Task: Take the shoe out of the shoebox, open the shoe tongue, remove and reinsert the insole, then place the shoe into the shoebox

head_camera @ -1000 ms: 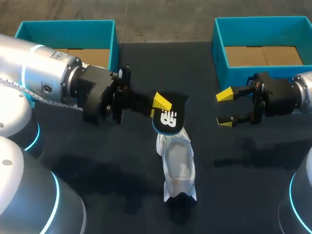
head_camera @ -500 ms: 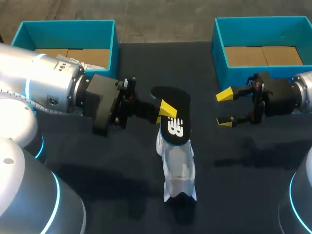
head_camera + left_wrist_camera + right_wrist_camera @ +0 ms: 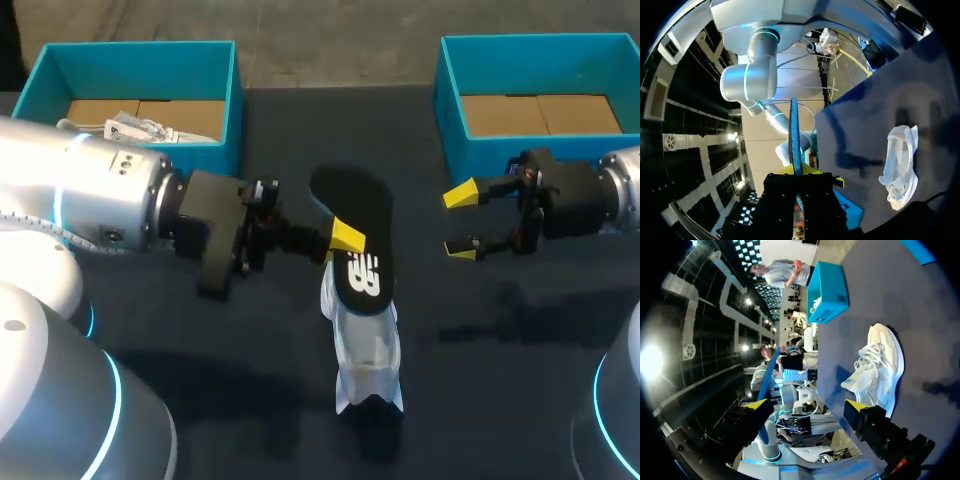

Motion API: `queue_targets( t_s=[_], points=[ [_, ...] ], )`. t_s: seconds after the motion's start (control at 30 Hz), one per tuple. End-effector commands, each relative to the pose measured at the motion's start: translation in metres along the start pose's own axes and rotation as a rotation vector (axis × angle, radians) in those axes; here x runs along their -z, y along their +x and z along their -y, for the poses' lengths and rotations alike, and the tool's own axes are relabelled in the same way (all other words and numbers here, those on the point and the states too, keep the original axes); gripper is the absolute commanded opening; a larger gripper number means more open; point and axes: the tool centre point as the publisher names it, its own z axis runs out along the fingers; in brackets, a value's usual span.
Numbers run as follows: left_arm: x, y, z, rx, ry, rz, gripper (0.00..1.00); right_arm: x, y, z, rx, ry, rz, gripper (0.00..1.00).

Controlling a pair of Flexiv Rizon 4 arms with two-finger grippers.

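The left gripper (image 3: 345, 238) grips the black insole (image 3: 365, 222) above the white shoe (image 3: 367, 350). The right gripper (image 3: 461, 224) hangs open at the right. Reinsertion seems next, which calls for feeding the insole into the shoe's opening.

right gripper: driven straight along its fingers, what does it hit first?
Most likely the insole, held up by the left gripper above the shoe. The open right gripper points across the table at it. Relative height is unclear, so it might pass beside.

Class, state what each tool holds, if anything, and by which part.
The left tool grips the black insole by its long side edge, about mid-length. The right tool is open and holds nothing.
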Motion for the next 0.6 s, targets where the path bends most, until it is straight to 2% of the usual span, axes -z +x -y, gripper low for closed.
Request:
queue_targets(
  t_s=[0.03, 0.27, 0.47, 0.6],
  points=[
    [-0.005, 0.002, -0.001, -0.023, -0.002, -0.003, 0.00, -0.001, -0.001, 0.000, 0.001, -0.002, 0.000, 1.00],
    [-0.005, 0.008, -0.001, -0.085, 0.000, 0.018, 0.00, -0.001, -0.001, 0.000, 0.001, -0.002, 0.000, 1.00],
    [-0.005, 0.025, -0.004, -0.106, -0.016, 0.003, 0.00, -0.001, -0.001, 0.000, 0.001, -0.002, 0.000, 1.00],
    [-0.005, 0.025, -0.004, -0.106, -0.016, 0.003, 0.00, -0.001, -0.001, 0.000, 0.001, -0.002, 0.000, 1.00]
  ],
)
